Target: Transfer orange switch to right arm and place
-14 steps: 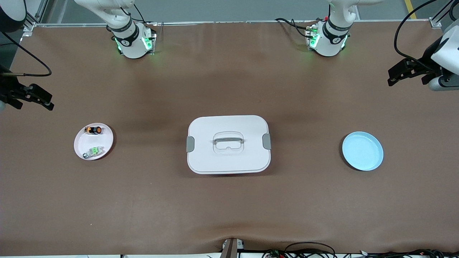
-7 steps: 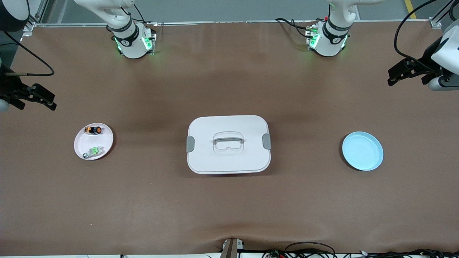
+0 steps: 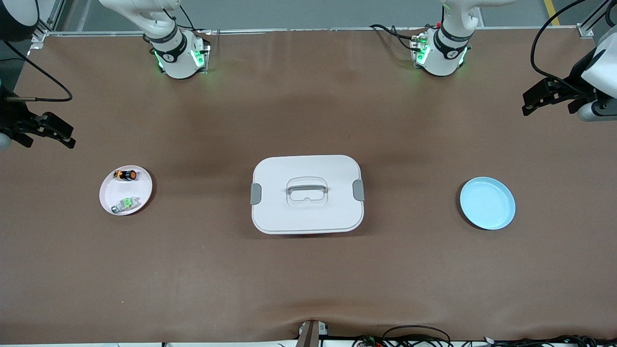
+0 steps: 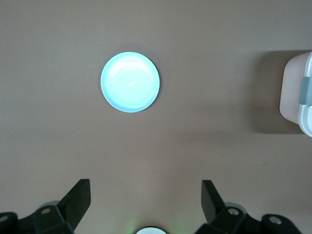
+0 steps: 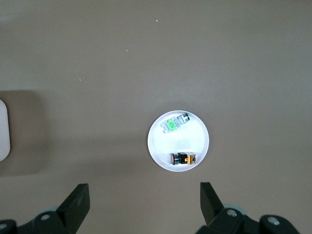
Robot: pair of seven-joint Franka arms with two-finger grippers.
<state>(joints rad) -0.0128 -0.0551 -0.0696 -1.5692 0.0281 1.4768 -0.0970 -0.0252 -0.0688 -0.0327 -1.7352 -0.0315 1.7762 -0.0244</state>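
The orange switch [image 3: 126,174] lies on its side on a small white plate [image 3: 139,189] toward the right arm's end of the table. It also shows in the right wrist view [image 5: 183,158] on that plate [image 5: 197,139]. My right gripper [image 3: 48,140] is open and empty, high over the table edge at its own end; its jaws stand wide apart in the right wrist view [image 5: 144,191]. My left gripper [image 3: 549,108] is open and empty, high over the left arm's end of the table, with the jaws wide apart in the left wrist view [image 4: 145,190].
A small grey-and-clear part with a green mark [image 3: 124,204] shares the white plate. A white lidded box with a handle [image 3: 307,193] stands mid-table. An empty light-blue plate [image 3: 487,203] lies toward the left arm's end and shows in the left wrist view [image 4: 130,82].
My right gripper has shifted very slightly toward the table's middle. The left gripper and the objects on the table have not moved.
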